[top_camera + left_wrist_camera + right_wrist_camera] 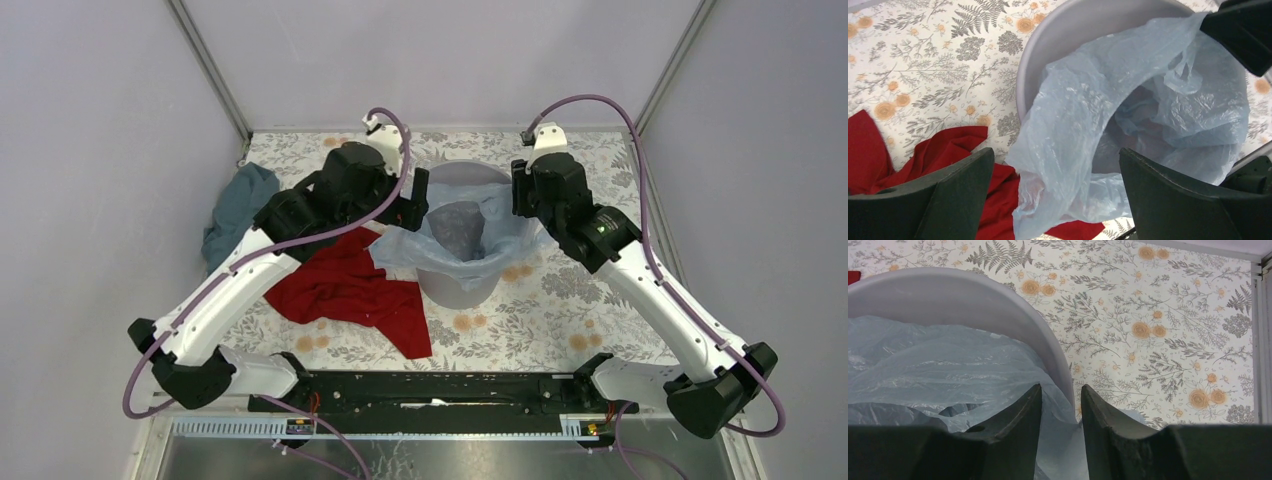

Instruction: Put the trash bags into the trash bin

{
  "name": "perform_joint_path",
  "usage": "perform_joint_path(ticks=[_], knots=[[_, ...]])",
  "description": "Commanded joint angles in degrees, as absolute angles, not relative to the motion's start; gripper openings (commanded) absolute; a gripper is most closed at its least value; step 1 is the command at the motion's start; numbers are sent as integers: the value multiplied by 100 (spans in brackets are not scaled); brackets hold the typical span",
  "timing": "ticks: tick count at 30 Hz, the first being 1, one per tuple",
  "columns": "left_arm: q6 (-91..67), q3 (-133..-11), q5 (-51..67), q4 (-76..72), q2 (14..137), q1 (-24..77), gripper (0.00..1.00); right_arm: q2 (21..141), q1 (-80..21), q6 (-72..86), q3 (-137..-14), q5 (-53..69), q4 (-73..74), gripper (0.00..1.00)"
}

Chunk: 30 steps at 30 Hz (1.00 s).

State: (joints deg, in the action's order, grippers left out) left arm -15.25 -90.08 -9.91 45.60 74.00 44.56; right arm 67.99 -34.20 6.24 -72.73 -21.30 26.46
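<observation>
The trash bag (405, 250) is thin, glossy film: almost weightless, limp and slippery, likely to cling and billow rather than hold a shape, and probably easy to tear if dragged hard against an edge. It sits mostly inside the trash bin (455, 290), its body sagging into the well, while one loose flap spills over the left rim onto the red cloth (345, 285) on the counter (560, 300) and a smaller fold hangs over the right rim. Crumpled as it is, it has no clear long axis; its mouth gapes upward, and the spilled flap trails toward the left arm's side. The best hold looks to be a bunched fold of that flap, not a single layer. The left end effector (1055, 155) hangs spread wide above it, holding nothing. The right end effector (1060, 392) is drawn nearly together astride the bin's rim with film in the gap, though whether it truly pinches cannot be told.
</observation>
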Motion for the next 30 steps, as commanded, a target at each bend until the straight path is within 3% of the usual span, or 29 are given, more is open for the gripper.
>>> perform_joint_path(ticks=[1,13,20,27,30], knots=[[-1386,-9611,-1919,5212,7884,5013,99,6646,-3372,750,-7464,-2001,2509,41],[-1484,-9803,-3997,4955,8683,5440,99,6615,-3084,869,-7233,-1878,2325,39],[-1558,-10221,-3649,4713,8707,5164,84,6798,-2873,821,-7283,-1602,2226,36],[-1463,-10609,-3200,4669,9057,4729,63,7120,-2785,755,-7533,-1473,2164,33],[-1442,-10733,-2815,4554,9213,4487,61,7266,-2698,757,-7603,-1487,2166,29]])
